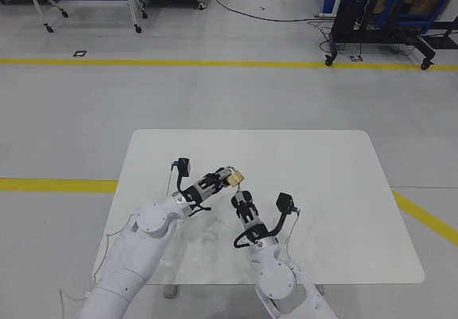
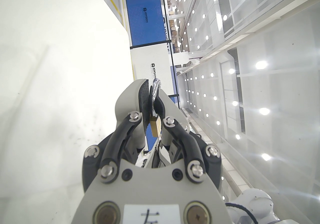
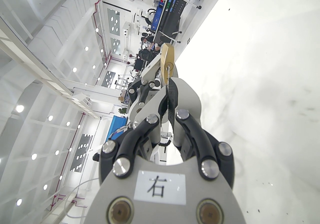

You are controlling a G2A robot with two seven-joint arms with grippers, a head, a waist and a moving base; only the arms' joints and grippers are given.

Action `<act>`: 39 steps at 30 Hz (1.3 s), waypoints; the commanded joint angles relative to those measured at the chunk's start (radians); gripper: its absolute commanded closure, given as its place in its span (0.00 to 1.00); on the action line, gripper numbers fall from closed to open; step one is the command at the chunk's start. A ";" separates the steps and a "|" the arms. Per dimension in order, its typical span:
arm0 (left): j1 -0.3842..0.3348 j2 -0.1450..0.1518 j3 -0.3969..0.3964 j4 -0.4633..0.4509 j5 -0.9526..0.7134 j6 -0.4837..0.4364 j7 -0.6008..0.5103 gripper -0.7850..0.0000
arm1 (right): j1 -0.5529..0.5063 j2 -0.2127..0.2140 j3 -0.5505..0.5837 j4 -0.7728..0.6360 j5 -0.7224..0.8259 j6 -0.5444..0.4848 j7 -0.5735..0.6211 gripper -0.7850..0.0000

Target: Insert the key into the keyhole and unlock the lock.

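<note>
Above the table point(image 1: 333, 159), left pincer point(image 2: 152, 95) clamps the lock point(image 3: 167, 57) (brass, by its shackle point(image 2: 157, 86)) while right pincer point(image 3: 170, 85) clamps the key point(image 3: 170, 73).

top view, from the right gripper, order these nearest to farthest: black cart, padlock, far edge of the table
From the right gripper, holding the key:
1. padlock, just ahead, at its tips.
2. far edge of the table, beyond the padlock.
3. black cart, on the floor past the table, toward the far right.
</note>
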 commanded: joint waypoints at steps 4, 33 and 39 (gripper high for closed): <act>-0.001 0.003 -0.008 0.002 -0.031 0.008 -0.050 1.00 | -0.018 0.009 0.023 -0.021 -0.018 -0.014 0.033 1.00; -0.061 0.010 -0.003 0.060 -0.107 0.157 -0.228 1.00 | -0.067 0.062 0.099 -0.115 -0.054 -0.031 0.336 1.00; -0.063 0.011 -0.001 0.061 -0.108 0.152 -0.233 1.00 | -0.066 0.066 0.097 -0.119 -0.060 -0.010 0.328 1.00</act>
